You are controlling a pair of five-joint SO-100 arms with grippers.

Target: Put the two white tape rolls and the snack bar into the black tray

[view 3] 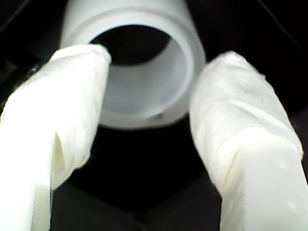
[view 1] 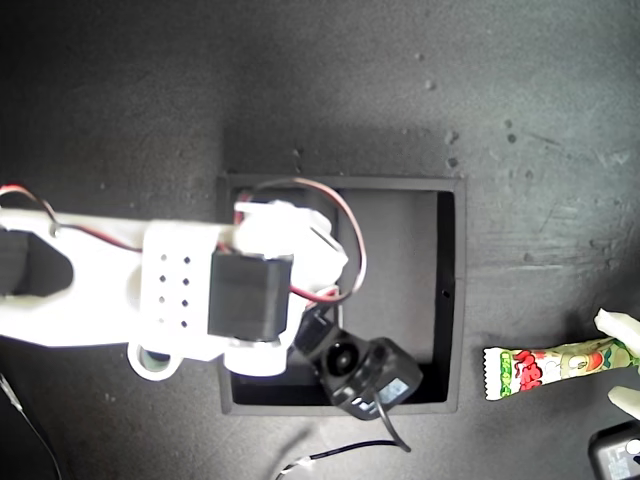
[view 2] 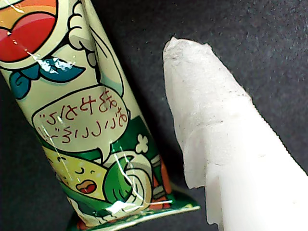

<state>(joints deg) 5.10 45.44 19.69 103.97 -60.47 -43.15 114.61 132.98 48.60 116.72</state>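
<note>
Looking down in the exterior view, I see the square matte black tray (view 1: 448, 300) at centre, mostly covered by the white arm that reaches in from that view's left. That arm carries my second gripper (view 3: 147, 120): its wrist view shows two white tape-wrapped fingers (view 3: 72, 96) spread apart, with a white ring-shaped tape roll (view 3: 144, 67) lying between their tips on a dark surface. I cannot tell whether the tips touch the roll, nor which compartment it sits in; what else the tray holds is hidden under the arm.

The long glossy snack bar in its green and white wrapper with red lettering (view 1: 545, 370) lies on the dark tabletop (view 1: 300, 80) outside the tray, toward the exterior view's right. My first gripper (view 1: 620, 362) is at its far end, one white finger (view 2: 221, 144) just beside the wrapper (view 2: 86, 125); the other finger is out of frame there, so I cannot tell its state.
</note>
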